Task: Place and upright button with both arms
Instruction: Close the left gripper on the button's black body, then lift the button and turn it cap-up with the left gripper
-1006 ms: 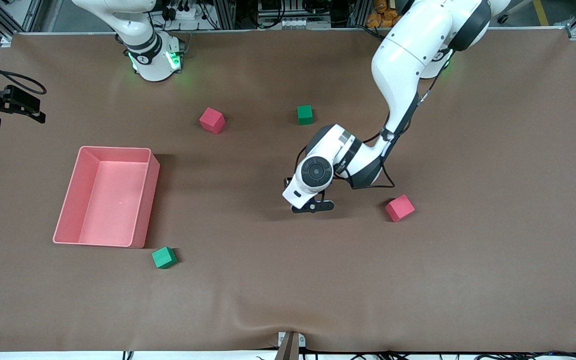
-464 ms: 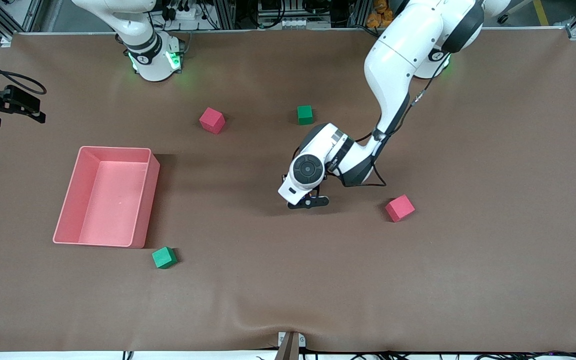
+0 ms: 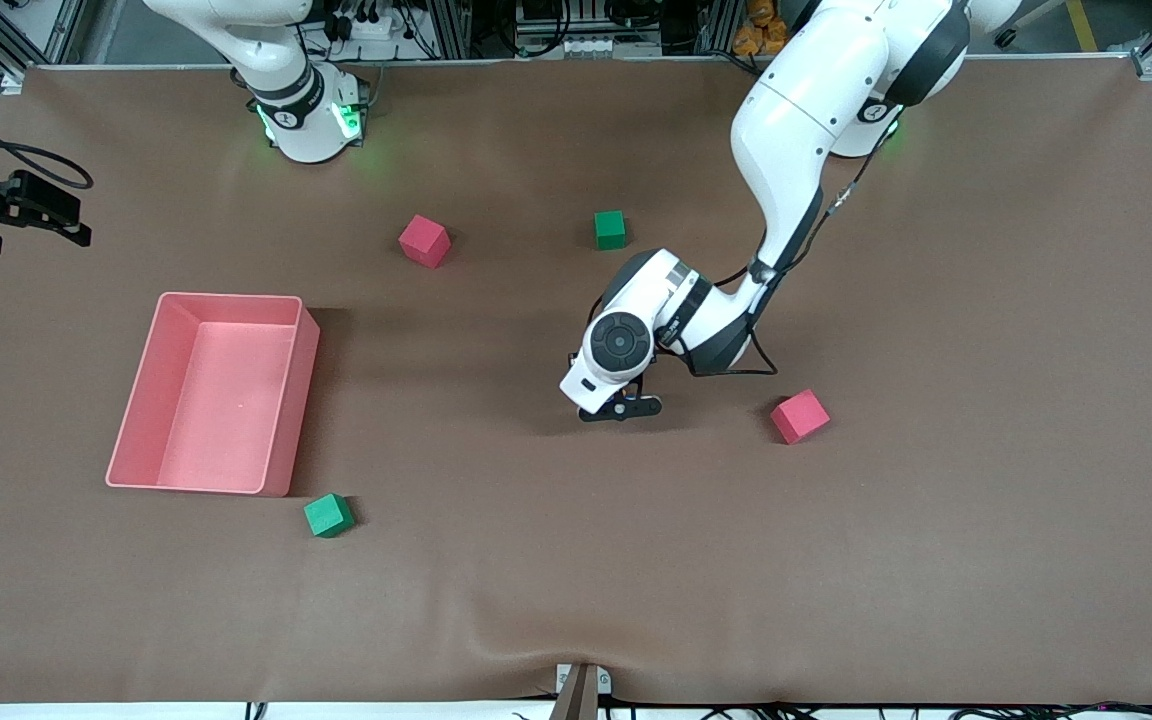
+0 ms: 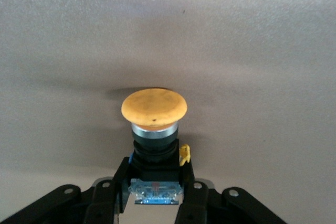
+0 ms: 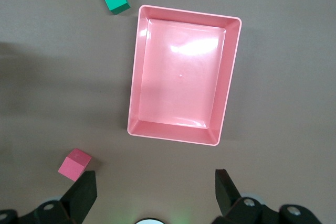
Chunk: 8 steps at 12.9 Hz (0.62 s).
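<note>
Gripping blocky black button (image 4: 155, 150) body, domed matte orange cap: left hand (image 4: 156, 203) | right hand (image 5: 156, 187) wide, waiting

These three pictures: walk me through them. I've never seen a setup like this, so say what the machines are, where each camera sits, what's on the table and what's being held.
Two white robot arms stand at a brown table. The wide picture looks down from across the table; the other two come from cameras on each arm's wrist.

The left gripper, low over the middle of the table, is shut on the button, an orange-capped push-button, holding its black body.

The right gripper waits open, high above the pink tray.

Two pink cubes and two green cubes lie scattered around.
</note>
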### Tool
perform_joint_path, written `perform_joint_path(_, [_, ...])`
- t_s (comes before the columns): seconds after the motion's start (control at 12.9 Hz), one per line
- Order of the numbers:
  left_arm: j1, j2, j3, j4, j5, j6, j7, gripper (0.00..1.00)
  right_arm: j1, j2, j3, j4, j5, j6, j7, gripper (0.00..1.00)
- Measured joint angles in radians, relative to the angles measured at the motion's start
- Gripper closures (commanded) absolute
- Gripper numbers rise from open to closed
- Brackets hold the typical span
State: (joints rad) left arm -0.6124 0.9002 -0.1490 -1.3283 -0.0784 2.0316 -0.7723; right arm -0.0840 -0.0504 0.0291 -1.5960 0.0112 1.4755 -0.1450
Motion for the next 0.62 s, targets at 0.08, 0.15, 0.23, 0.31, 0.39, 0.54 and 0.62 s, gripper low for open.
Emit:
perform_joint_path(0.08, [-0.001,-0.003,0.0,0.009,0.0,0.001,0.0,1.0,0.0,0.0,0.0,0.0,0.0,0.0,0.0,0.0])
perform_joint_path(0.15, [-0.003,-0.011,-0.001,0.019,0.0,0.002,-0.012,1.0,0.0,0.0,0.0,0.0,0.0,0.0,0.0,0.0])
perform_joint_path(0.23, [-0.007,-0.023,-0.002,0.027,0.0,0.002,-0.04,1.0,0.0,0.0,0.0,0.0,0.0,0.0,0.0,0.0])
perform_joint_path(0.31, [-0.015,-0.039,-0.002,0.033,0.001,0.003,-0.068,1.0,0.0,0.0,0.0,0.0,0.0,0.0,0.0,0.0])
perform_joint_path(0.39, [-0.028,-0.058,-0.002,0.039,0.016,0.009,-0.089,1.0,0.0,0.0,0.0,0.0,0.0,0.0,0.0,0.0])
perform_joint_path(0.54, [-0.077,-0.094,-0.003,0.043,0.126,0.052,-0.199,1.0,0.0,0.0,0.0,0.0,0.0,0.0,0.0,0.0])
perform_joint_path(0.62, [-0.121,-0.102,0.002,0.043,0.222,0.091,-0.307,1.0,0.0,0.0,0.0,0.0,0.0,0.0,0.0,0.0])
